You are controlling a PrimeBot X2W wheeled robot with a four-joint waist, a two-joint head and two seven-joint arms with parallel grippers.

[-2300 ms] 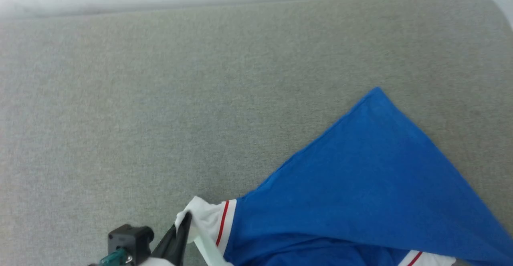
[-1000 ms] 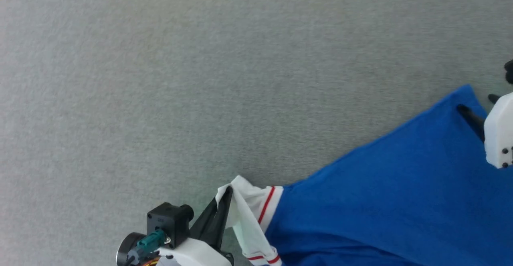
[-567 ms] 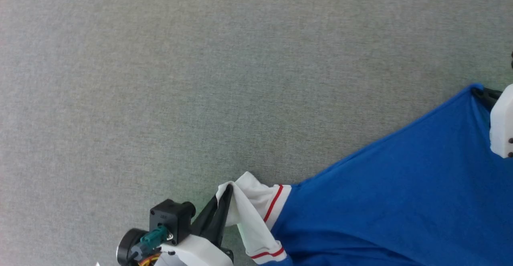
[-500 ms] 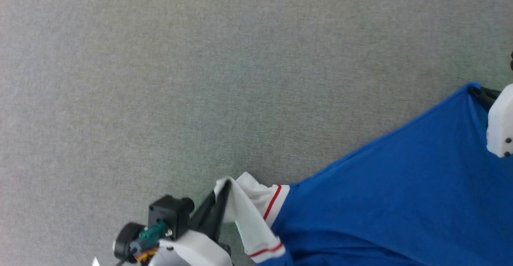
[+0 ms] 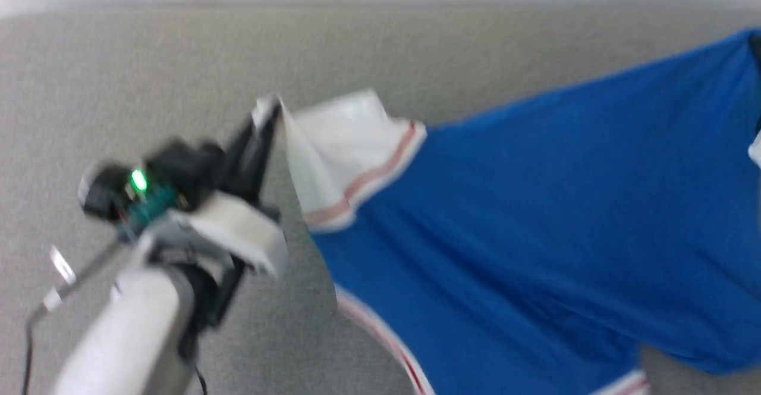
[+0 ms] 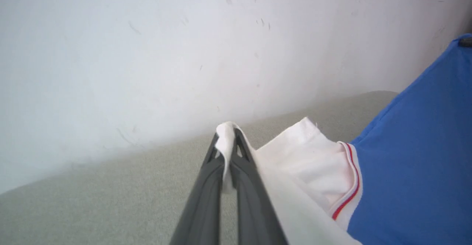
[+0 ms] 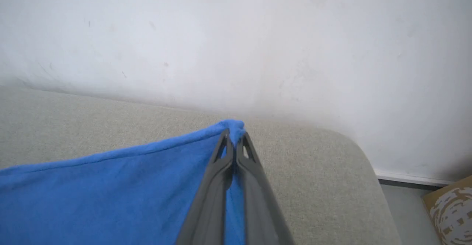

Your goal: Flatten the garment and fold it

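The garment (image 5: 535, 216), a royal-blue T-shirt with white, red-striped sleeves, hangs stretched above the grey surface with its plain blue side toward the head camera. My left gripper (image 5: 269, 109) is shut on the tip of a white sleeve (image 5: 342, 145); its wrist view shows the white cloth pinched between the fingertips of the left gripper (image 6: 228, 138). My right gripper (image 7: 234, 134) is shut on a blue corner of the garment (image 7: 110, 193), at the far right edge of the head view. The head view is blurred.
A grey fabric-covered surface (image 5: 148, 74) lies under the shirt, with a white wall (image 6: 147, 53) behind it. Its rounded right corner (image 7: 350, 164) drops to a floor where a brown cardboard box (image 7: 450, 211) stands.
My right gripper has shut on the blue corner. Both grippers have risen, lifting the shirt off the surface. The head camera has tilted up, bringing the wall into view.
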